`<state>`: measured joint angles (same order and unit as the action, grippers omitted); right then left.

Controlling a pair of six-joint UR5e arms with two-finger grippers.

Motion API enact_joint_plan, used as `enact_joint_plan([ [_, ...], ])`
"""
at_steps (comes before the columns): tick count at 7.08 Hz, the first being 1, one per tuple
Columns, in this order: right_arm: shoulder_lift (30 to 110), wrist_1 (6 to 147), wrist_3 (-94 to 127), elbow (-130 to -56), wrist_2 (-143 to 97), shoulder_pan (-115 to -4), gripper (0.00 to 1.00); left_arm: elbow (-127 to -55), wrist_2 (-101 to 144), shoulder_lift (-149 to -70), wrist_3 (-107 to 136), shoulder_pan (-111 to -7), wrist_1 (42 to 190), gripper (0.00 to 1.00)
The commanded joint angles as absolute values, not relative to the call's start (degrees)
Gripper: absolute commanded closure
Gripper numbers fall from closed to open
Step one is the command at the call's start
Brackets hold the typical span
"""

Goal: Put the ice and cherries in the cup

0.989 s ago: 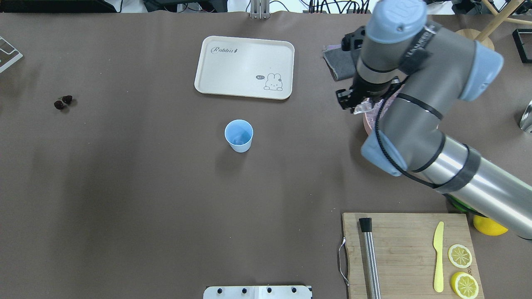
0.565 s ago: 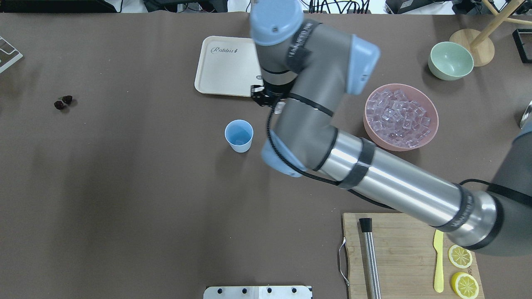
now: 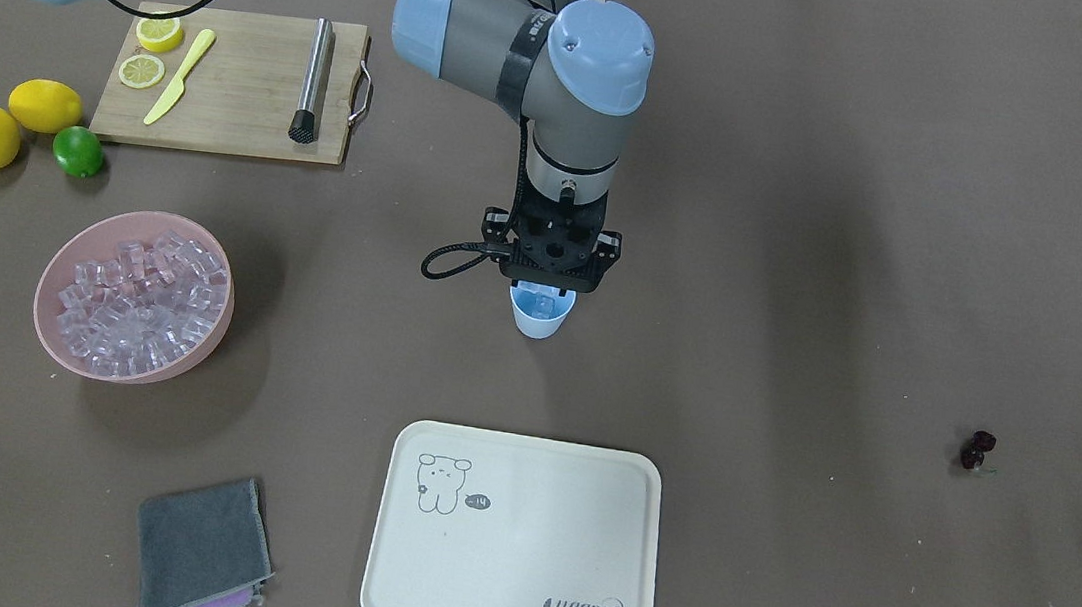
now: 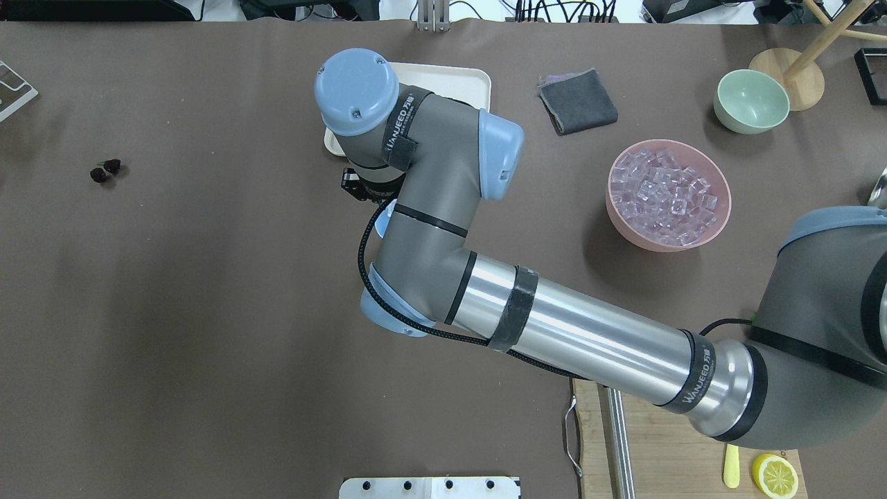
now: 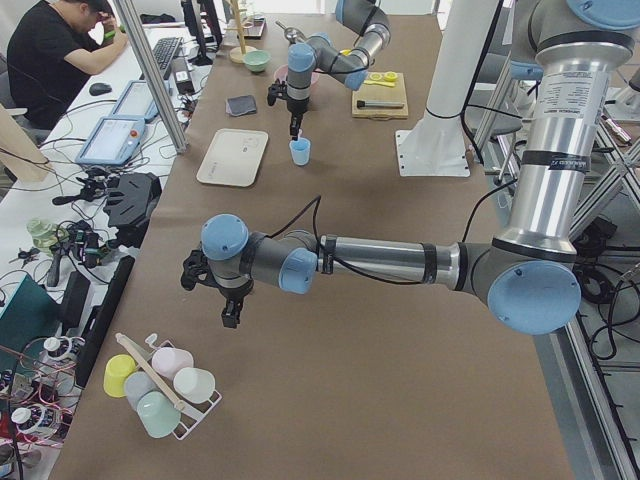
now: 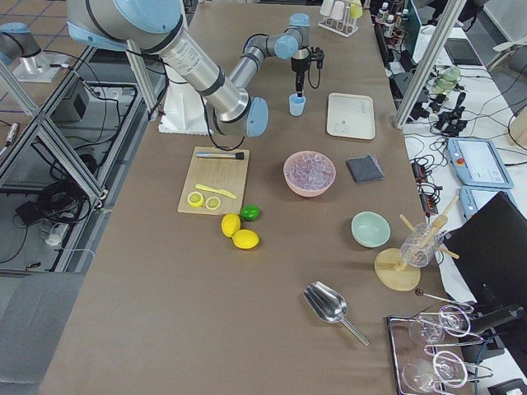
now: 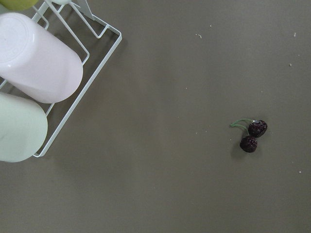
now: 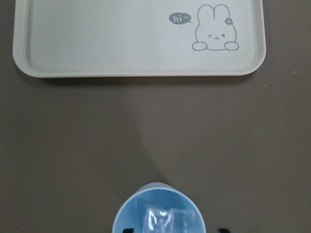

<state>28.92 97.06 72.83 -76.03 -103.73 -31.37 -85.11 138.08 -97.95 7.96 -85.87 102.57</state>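
Ice, a couple of clear cubes, already lies inside the light blue cup, which stands directly beneath the right claw in the front-facing view. The cherries lie on the table well off to that claw's right, and a pink bowl heaped with more ice sits well off to its left. From overhead, the right arm hides the cup and most of the claw; the cherries rest far to its left. In the left-end view the left claw hangs above the table, well apart from the cup, and I cannot tell whether it is spread or pressed together. The right-end view shows the right claw straight above the cup. The left wrist view shows the cherries below the left claw and off to one side, with a wire rack of cups on the other. The right wrist view looks down into the cup just under the claw, with a cream tray beyond. Two dark fingertips sit apart, either side of the cup, so this claw looks spread and empty. By my judgement the ice step is under way or done, and the cherries are still to fetch. A second ago this claw was at the pink bowl pinching a cube; it has since crossed to the cup and released it, while cup and cherries have stayed put.
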Motion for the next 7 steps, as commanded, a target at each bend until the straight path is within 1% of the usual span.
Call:
enact_joint_plan([
  [1,33.3,97.9,72.4,-83.0,-104.8,-32.3,0.0,-84.7,138.0,-98.8,8.3,-85.6,102.5,0.02],
  [2,41.1,99.0,69.6,-92.8,-105.7,-35.0,0.0,-84.9,138.0,-99.5,8.9,-85.5,102.4,0.02],
  [3,53.6,100.1,58.8,-104.6,-112.1,-40.0,0.0,-85.2,137.6,-101.1,13.8,-85.1,102.1,0.02],
  [4,63.9,99.5,50.7,-110.5,-115.6,-44.4,0.0,-83.9,137.5,-104.6,22.9,-81.3,100.8,0.02],
  [5,70.2,99.2,38.8,-111.0,-119.8,-51.5,0.0,-84.3,137.5,-104.9,24.5,-79.1,102.4,0.02],
  [6,75.9,99.1,26.0,-109.4,-123.9,-60.2,0.0,-84.3,136.8,-105.3,24.6,-74.6,103.2,0.02],
  [7,80.0,99.1,18.1,-107.7,-126.9,-67.5,0.0,-84.2,134.2,-106.5,24.6,-71.4,103.2,0.02],
])
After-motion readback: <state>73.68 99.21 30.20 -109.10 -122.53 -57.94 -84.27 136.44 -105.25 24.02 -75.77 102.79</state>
